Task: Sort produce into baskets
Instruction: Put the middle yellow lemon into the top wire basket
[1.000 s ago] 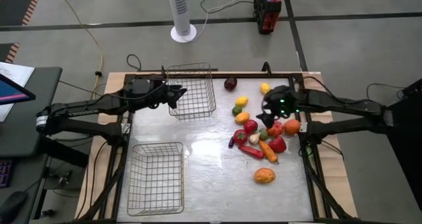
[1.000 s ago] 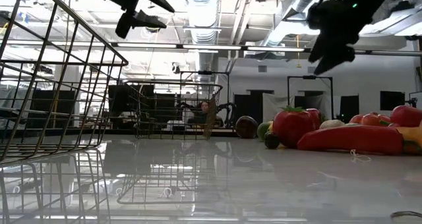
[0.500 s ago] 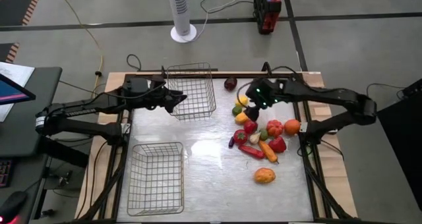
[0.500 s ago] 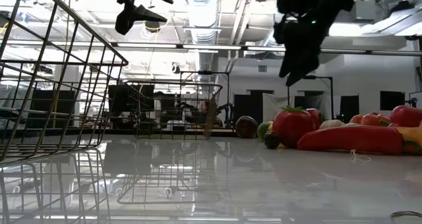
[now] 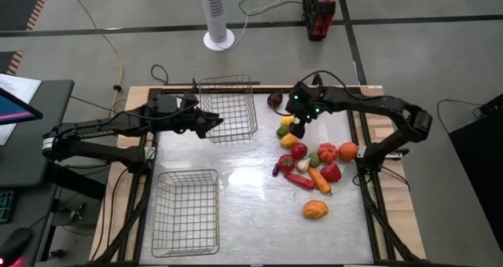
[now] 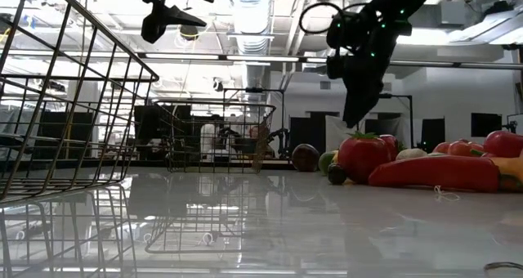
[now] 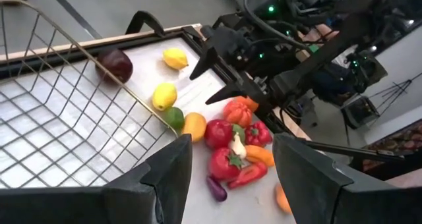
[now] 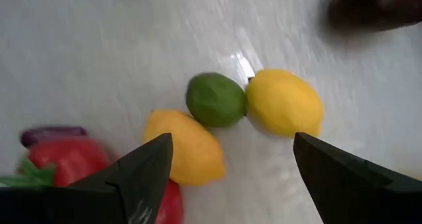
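Note:
The produce lies in a loose pile on the table's right half: a yellow lemon [image 8: 285, 102], a green lime [image 8: 215, 100], a yellow-orange fruit [image 8: 184, 146], red peppers [image 5: 299, 150], a carrot [image 5: 319, 179] and a dark maroon fruit [image 5: 274, 100] apart at the far edge. My right gripper [image 5: 298, 127] hangs open above the lemon and lime, pointing steeply down and touching nothing. My left gripper [image 5: 212, 124] is open in the air by the near left corner of the far basket [image 5: 229, 108]. The near basket [image 5: 186, 212] stands empty at the near left.
An orange-yellow fruit [image 5: 315, 210] lies alone toward the near right. Bare tabletop shows between the two baskets and the pile. A dark frame rail [image 5: 236, 89] runs along the table's far edge. In the low view, the near basket's mesh [image 6: 57, 106] fills the left side.
My right gripper has swung toward the table's left and far edges across the pile, sinking a little and rolling at the wrist, and now hangs over the lemon and lime. The produce has not moved.

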